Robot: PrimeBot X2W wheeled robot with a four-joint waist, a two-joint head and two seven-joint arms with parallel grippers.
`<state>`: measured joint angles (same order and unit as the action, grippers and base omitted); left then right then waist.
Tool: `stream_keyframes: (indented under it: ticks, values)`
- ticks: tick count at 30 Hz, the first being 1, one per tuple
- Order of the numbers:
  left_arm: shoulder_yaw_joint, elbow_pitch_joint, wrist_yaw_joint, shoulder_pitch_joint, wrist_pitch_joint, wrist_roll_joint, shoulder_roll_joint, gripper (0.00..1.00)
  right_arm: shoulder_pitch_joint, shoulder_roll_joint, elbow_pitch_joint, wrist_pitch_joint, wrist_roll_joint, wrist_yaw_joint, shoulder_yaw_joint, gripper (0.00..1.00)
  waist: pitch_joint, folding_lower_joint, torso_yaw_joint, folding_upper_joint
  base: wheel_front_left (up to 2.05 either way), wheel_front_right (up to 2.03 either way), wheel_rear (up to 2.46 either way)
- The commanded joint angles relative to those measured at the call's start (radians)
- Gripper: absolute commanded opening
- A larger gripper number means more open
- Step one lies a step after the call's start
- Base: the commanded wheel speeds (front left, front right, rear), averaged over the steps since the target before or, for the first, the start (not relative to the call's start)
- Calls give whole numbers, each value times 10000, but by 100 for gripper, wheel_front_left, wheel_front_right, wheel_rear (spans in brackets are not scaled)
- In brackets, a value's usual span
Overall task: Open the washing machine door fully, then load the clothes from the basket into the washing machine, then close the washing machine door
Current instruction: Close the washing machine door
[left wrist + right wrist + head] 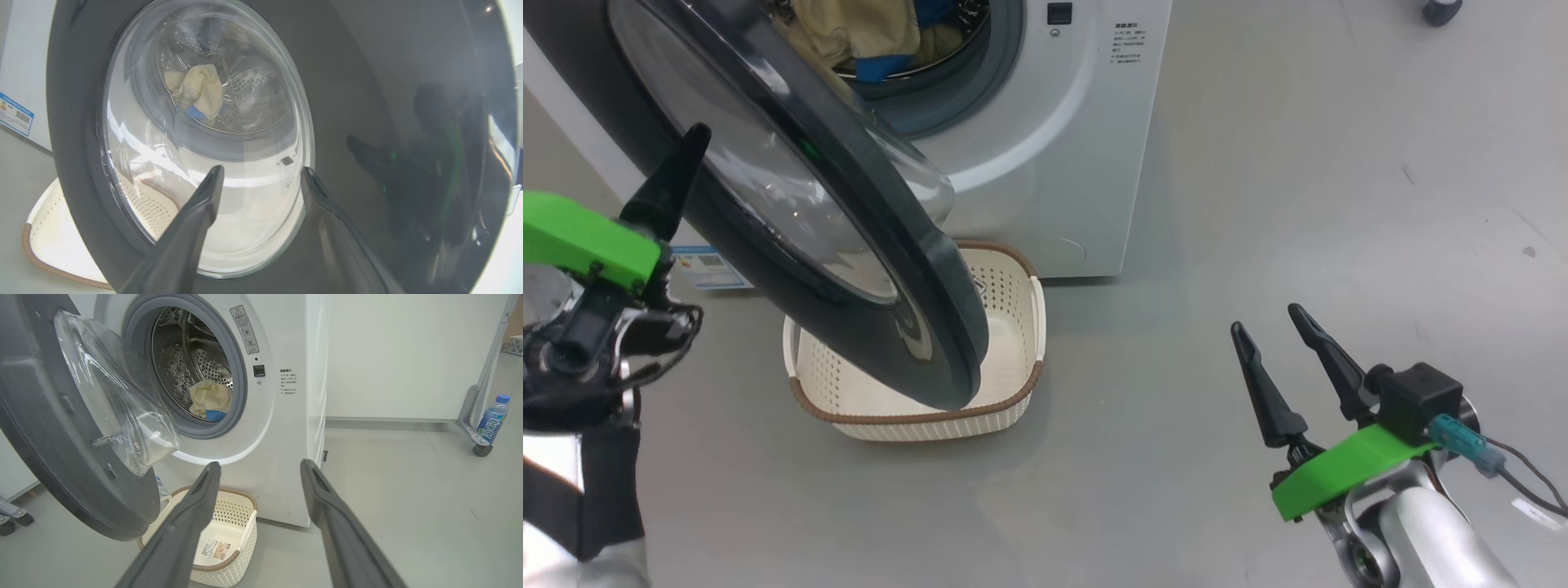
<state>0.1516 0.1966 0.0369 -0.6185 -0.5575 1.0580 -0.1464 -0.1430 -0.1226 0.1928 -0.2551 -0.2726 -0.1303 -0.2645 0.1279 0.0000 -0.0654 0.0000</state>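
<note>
Presently, by view:

Head view – washing machine [1045,163], front-loader, white; washing machine door [931,310] stands open, swung out at an angle over the basket [1021,392]. The clothes [858,33], cream and blue, lie inside the drum mouth. The part of the basket that the door does not hide looks empty. Left gripper [682,175] is close in front of the door's outer face, with one finger showing. Right gripper [1266,318] is low and well apart from the machine, fingers spread, holding nothing.

Left wrist view – left gripper [262,169] has its fingers set wide, nothing between them, pointed at the door's glass bowl and just short of it. The clothes [200,92] show through the glass, in the steel drum. Energy sticker [14,114] sits at the left edge.

Right wrist view – right gripper [260,463] is wide and empty. The basket [241,535] floor is bare down to its label sticker [214,548]. The clothes [208,398] rest at the drum's lower front, clear of the grey gasket [241,375]. A water bottle [492,418] stands by a castor.

Status, as judged: opening done, loading done, closing of the door outstanding
</note>
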Motion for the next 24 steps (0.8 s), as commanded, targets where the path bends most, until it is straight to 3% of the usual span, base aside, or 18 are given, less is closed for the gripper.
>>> stream_keyframes:
  ticks: [1, 5, 12, 24]
  values:
    - [163, -584, -115, 5, 121, -341, -573, 100, -12, 6, -371, -67, 36, -4, -102, 100, -16, 0, 41, 0, 0, 0, 0]
    - [-378, -1488, -589, 1117, 1171, -2018, -1102, 100, 59, -31, -406, -67, 72, -4, -3, 100, -76, 0, 187, 0, 0, 0, 0]
    - [-972, -1844, -1252, 2664, 3510, -3811, -1167, 100, 191, -53, -491, -67, 129, -4, 167, 100, -149, 0, 299, 0, 0, 0, 0]
    - [-2218, 259, -1543, 4078, 7364, -6028, -1048, 100, 457, -185, -570, -67, 188, -4, 408, 100, -240, 0, 421, 0, 0, 0, 0]
